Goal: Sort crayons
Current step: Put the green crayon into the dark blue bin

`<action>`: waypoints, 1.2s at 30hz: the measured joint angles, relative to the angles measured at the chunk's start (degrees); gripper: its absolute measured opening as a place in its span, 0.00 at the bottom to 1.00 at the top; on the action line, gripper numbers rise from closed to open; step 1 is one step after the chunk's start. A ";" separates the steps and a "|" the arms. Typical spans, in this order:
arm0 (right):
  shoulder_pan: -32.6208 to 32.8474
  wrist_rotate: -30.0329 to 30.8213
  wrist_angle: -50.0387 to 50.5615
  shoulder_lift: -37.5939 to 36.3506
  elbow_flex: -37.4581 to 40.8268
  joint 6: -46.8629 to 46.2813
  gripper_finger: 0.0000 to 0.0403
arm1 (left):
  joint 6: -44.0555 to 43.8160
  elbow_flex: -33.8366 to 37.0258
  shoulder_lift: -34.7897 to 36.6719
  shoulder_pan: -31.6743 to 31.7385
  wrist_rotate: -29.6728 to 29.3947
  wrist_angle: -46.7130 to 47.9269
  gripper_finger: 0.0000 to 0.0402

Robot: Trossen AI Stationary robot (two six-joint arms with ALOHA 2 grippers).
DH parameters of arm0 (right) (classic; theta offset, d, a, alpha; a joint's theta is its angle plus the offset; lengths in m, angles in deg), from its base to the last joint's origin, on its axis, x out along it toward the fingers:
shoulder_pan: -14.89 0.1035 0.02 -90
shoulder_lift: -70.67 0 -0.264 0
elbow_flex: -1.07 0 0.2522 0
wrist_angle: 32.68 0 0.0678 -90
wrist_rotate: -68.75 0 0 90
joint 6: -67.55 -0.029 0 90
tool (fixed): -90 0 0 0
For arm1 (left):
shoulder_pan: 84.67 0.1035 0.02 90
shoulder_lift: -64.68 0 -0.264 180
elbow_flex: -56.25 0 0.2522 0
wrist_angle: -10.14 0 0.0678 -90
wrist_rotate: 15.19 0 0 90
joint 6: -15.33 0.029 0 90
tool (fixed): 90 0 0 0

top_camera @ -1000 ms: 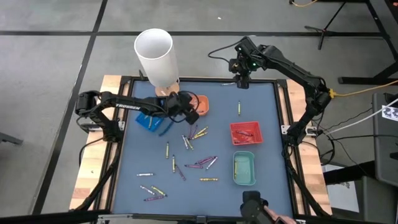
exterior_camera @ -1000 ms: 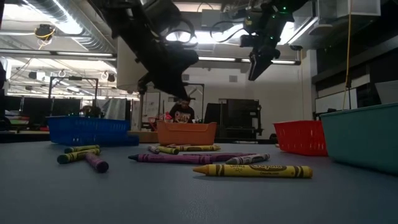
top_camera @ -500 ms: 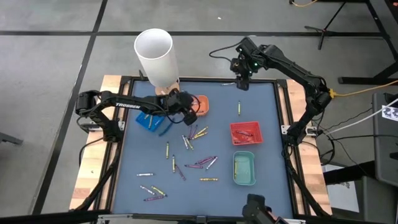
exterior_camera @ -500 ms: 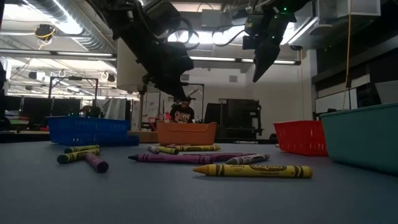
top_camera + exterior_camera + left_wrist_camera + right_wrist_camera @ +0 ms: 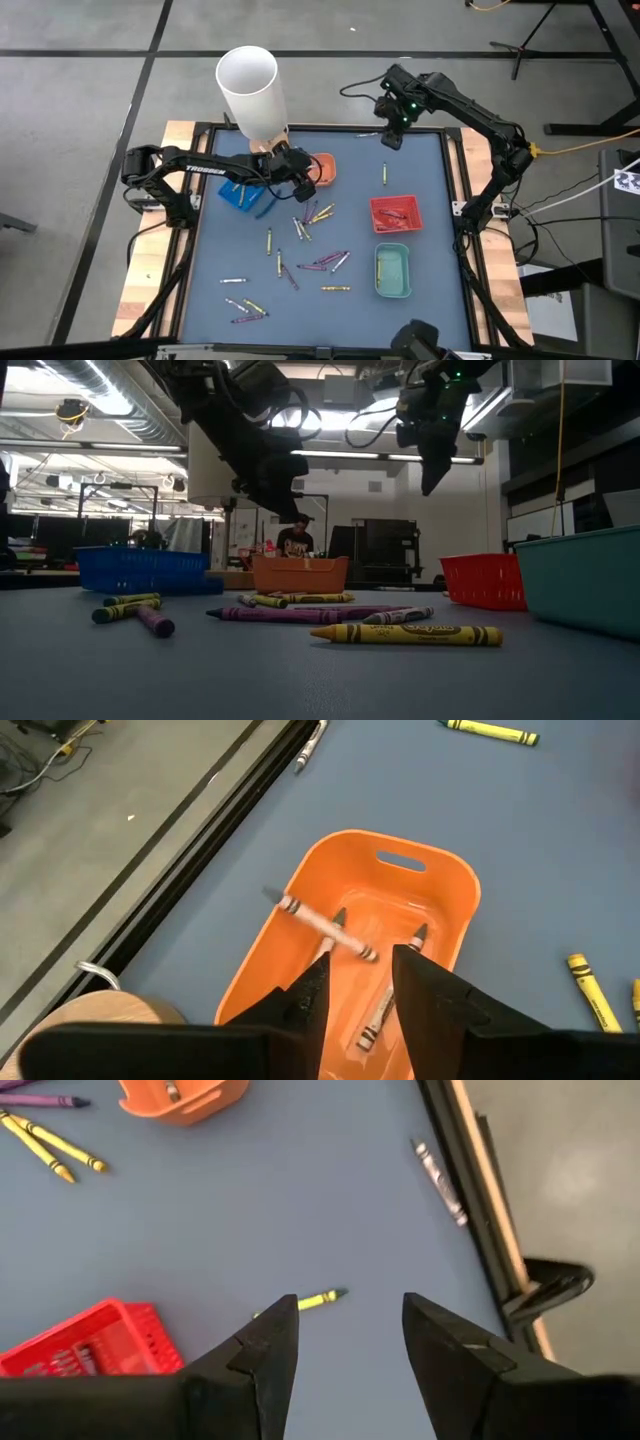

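Four trays on the blue mat, left to right in the high view: blue tray (image 5: pixel 238 194), orange tray (image 5: pixel 322 168), red tray (image 5: pixel 396 213), green tray (image 5: pixel 392 270).

Left gripper (image 5: pixel 358 982) hangs over the orange tray, fingers parted, gripping nothing. Below it, three grey crayons (image 5: pixel 325 925) are at the tray, one crossing over another.

Loose crayons (image 5: pixel 318 214) scattered mid-table between blue tray and red tray, yellow and purple mixed; exact count cannot be told from above. Three lie in a small group near the front left (image 5: pixel 245 308). One yellow crayon (image 5: pixel 383 174) lies alone between the orange and red trays. One grey crayon (image 5: pixel 438 1169) lies at the table edge.

Red tray holds a few crayons, number unclear. Green tray holds one yellow.

Right gripper (image 5: pixel 342 1335) is raised above the lone yellow crayon, fingers spread, empty.
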 joint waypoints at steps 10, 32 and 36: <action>0.05 1.25 2.45 0.00 0.07 -12.69 0.45 | -0.10 -0.02 0.01 0.00 -0.01 0.00 0.24; 6.97 9.64 -27.27 -0.11 31.70 -35.10 0.45 | -0.13 -0.07 0.01 0.00 -0.04 -0.01 0.24; 7.89 10.53 -30.39 -0.13 35.09 -36.87 0.45 | -0.13 -0.07 0.01 0.00 -0.04 -0.01 0.24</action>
